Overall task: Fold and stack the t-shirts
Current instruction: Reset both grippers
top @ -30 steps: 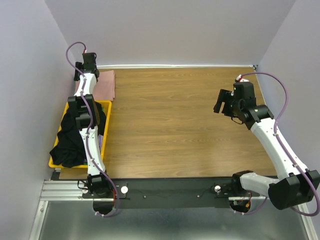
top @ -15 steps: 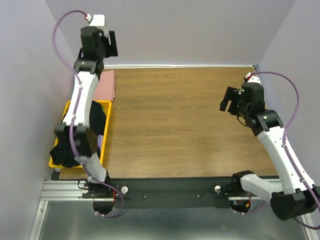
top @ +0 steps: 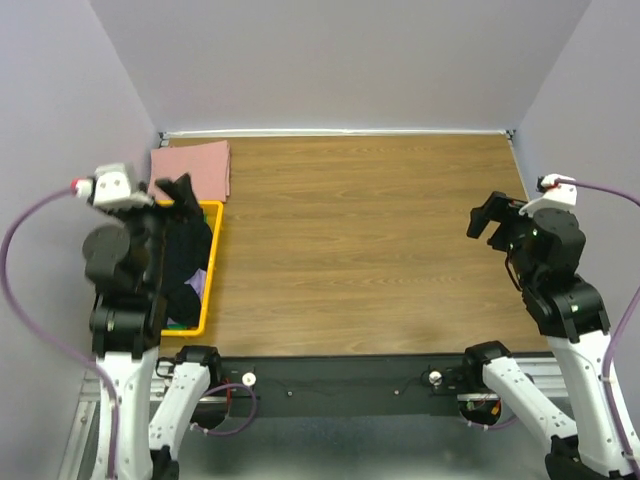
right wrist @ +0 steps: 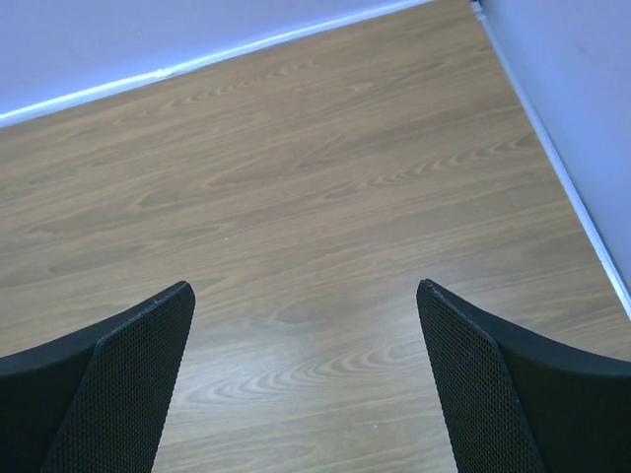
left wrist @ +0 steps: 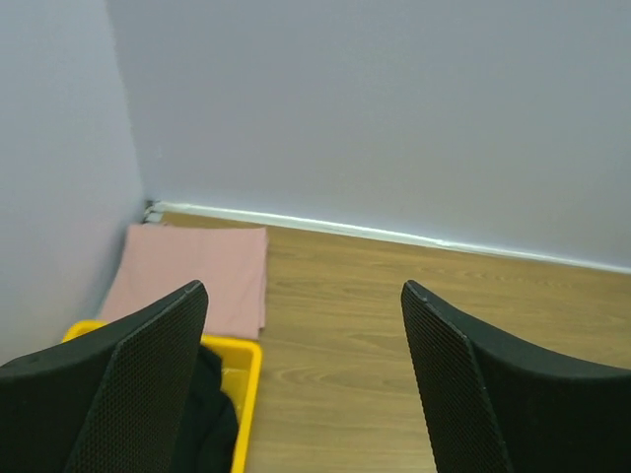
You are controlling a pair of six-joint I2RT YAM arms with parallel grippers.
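Left fingers (left wrist: 148,365): wide, empty, above the yellow basket (top: 214,262).
Black t-shirt (top: 192,250): heaped in basket; likely next. Pinch one edge, lift clear.
Right fingers (right wrist: 118,355): wide, empty, over the worktop (top: 360,230).
Pink t-shirt (top: 192,168): folded, far-left corner; stack there.

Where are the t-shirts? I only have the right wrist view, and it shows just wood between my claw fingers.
Observer: One folded pink t-shirt lies flat in the far-left corner of the table.
Operator: Any others?
Observer: A black t-shirt sits bunched in the yellow basket, just nearer than the pink one, at the left edge.
Operator: Is the left claw holding anything?
Observer: No. The left claw is open and empty, raised above the basket.
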